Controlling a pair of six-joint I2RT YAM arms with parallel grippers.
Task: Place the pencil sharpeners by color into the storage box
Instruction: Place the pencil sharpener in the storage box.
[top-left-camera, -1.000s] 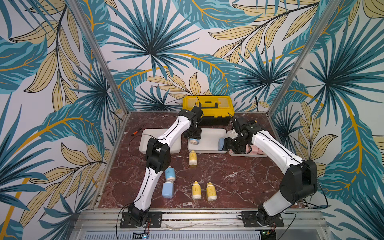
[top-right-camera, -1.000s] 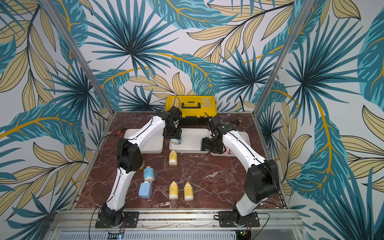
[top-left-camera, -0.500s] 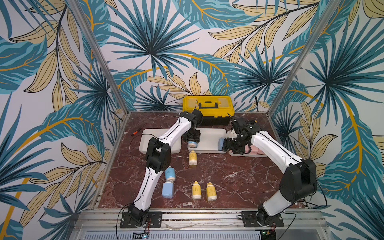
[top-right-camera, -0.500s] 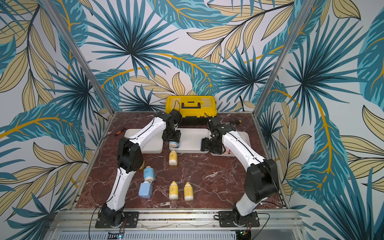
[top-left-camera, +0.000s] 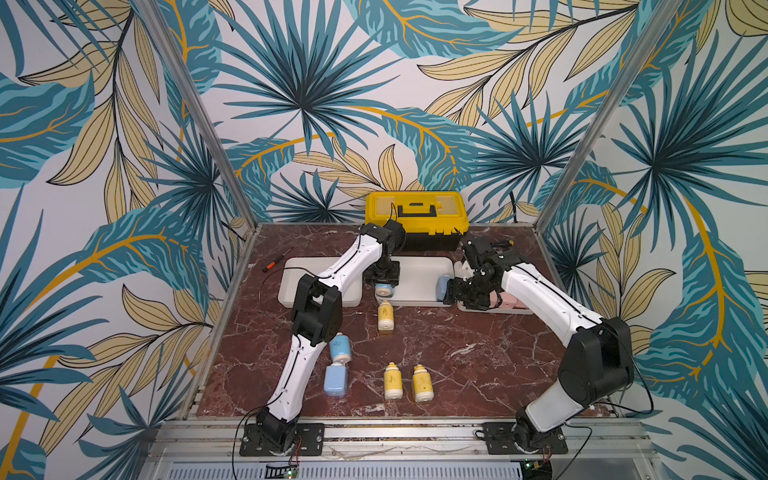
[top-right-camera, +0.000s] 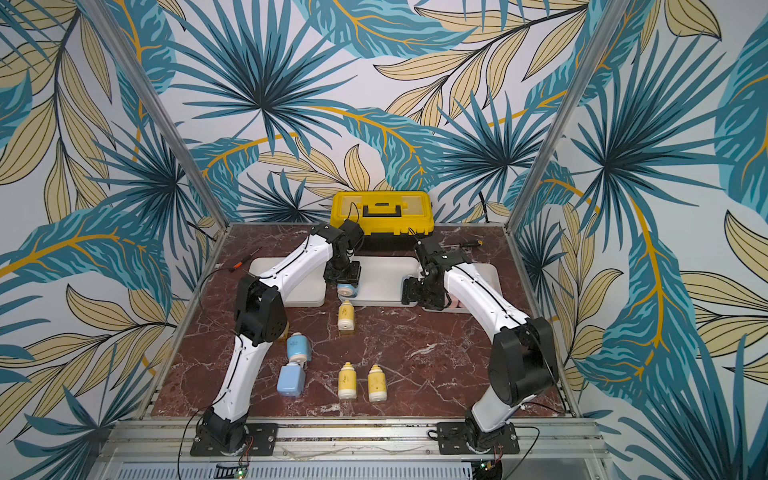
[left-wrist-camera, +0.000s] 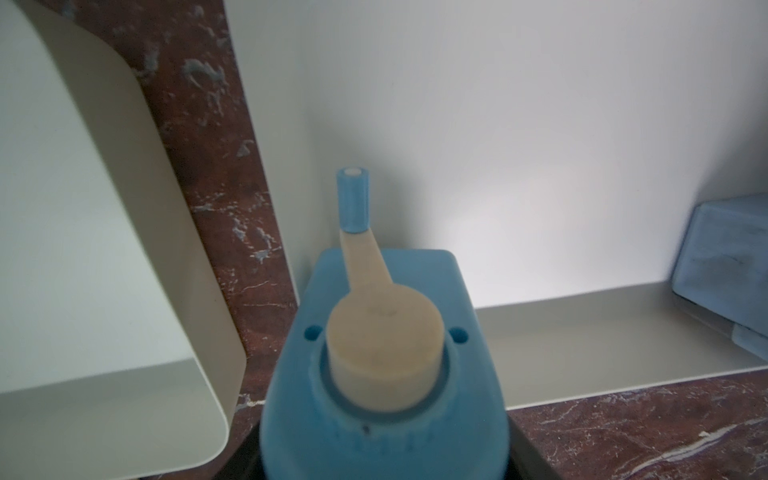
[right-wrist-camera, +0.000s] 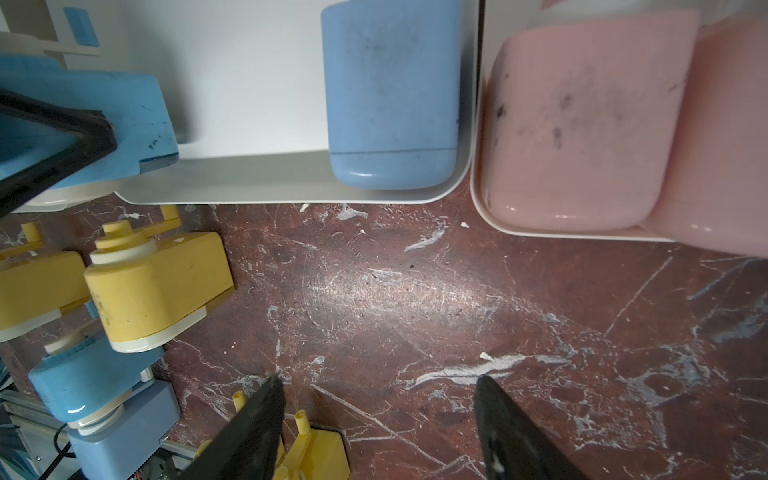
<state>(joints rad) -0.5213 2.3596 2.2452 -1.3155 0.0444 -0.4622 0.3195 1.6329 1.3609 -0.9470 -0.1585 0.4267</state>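
My left gripper (top-left-camera: 384, 279) (left-wrist-camera: 384, 457) is shut on a blue pencil sharpener (top-left-camera: 383, 290) (left-wrist-camera: 386, 374) over the front left corner of the middle white tray (top-left-camera: 419, 274) of the storage box. A second blue sharpener (top-left-camera: 442, 286) (right-wrist-camera: 390, 95) lies at that tray's right end. Pink sharpeners (top-left-camera: 500, 298) (right-wrist-camera: 582, 124) lie in the right tray (top-left-camera: 525, 311). The left tray (top-left-camera: 293, 286) holds nothing I can see. My right gripper (top-left-camera: 455, 293) (right-wrist-camera: 378, 382) is open above the marble in front of these trays. Four yellow sharpeners (top-left-camera: 385, 316) (top-left-camera: 392, 380) (top-left-camera: 422, 382) and two blue ones (top-left-camera: 340, 348) (top-left-camera: 335, 380) stand on the table.
A yellow-and-black toolbox (top-left-camera: 417, 216) sits against the back wall. An orange-handled screwdriver (top-left-camera: 276, 259) lies left of the trays, and another tool (top-left-camera: 503, 243) lies at the back right. My left arm's elbow (top-left-camera: 316, 309) hangs over the table's left part.
My left gripper has moved slightly toward the middle tray's front edge with the blue sharpener. The right arm has barely moved.
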